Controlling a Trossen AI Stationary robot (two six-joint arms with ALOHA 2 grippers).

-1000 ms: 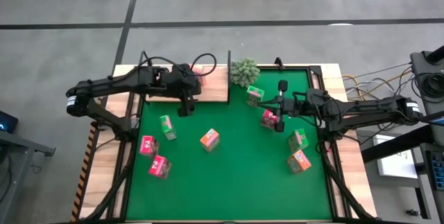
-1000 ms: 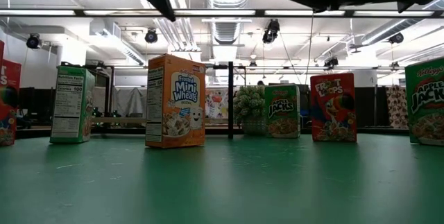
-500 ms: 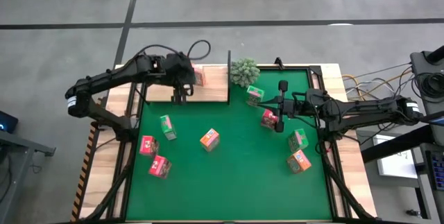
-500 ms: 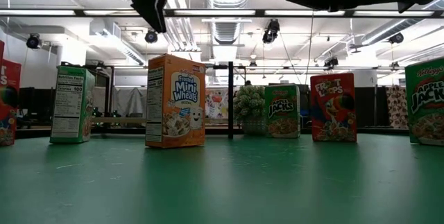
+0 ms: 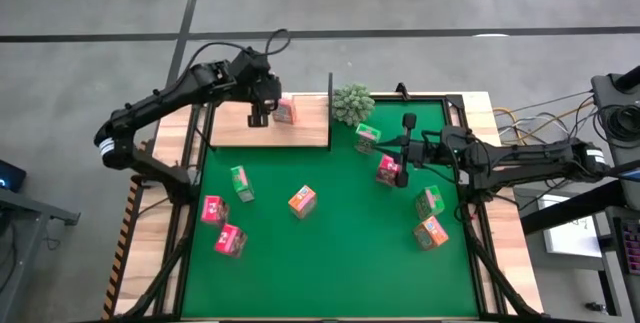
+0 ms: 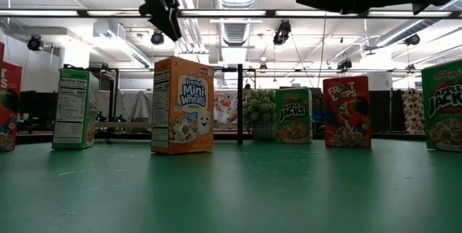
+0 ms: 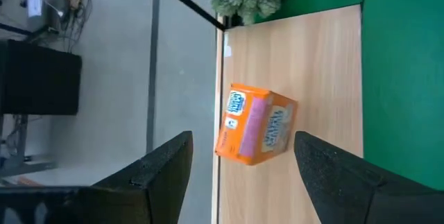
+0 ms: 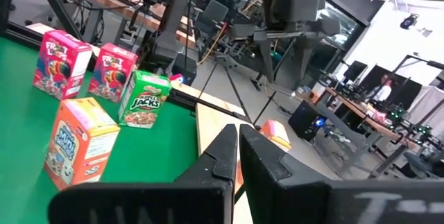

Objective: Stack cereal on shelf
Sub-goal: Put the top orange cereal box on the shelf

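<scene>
An orange cereal box (image 5: 286, 112) lies on the light wood shelf (image 5: 300, 135) at the mat's far left. My left gripper (image 5: 258, 115) hangs open above the shelf, just left of that box (image 7: 255, 125), with nothing between its fingers. My right gripper (image 5: 398, 151) is shut and empty, held level above the mat's right half, over a pink-red box (image 5: 388, 171). Other cereal boxes stand on the green mat: green ones (image 5: 367, 135) (image 5: 430, 201) (image 5: 240, 183), orange ones (image 5: 302, 201) (image 5: 432, 231), pink-red ones (image 5: 212, 209) (image 5: 231, 239).
A bushy plant (image 5: 352, 103) stands at the shelf's right end, beside a black upright (image 5: 330, 83). The green mat (image 5: 340, 253) has free room in its near middle. Cables (image 5: 520, 118) trail off the table's right side.
My left gripper has swung from over the shelf's near edge toward the table's far edge, rolling its wrist as it went, and now hangs beside the orange box. It has stayed open. The box has kept its place on the shelf.
</scene>
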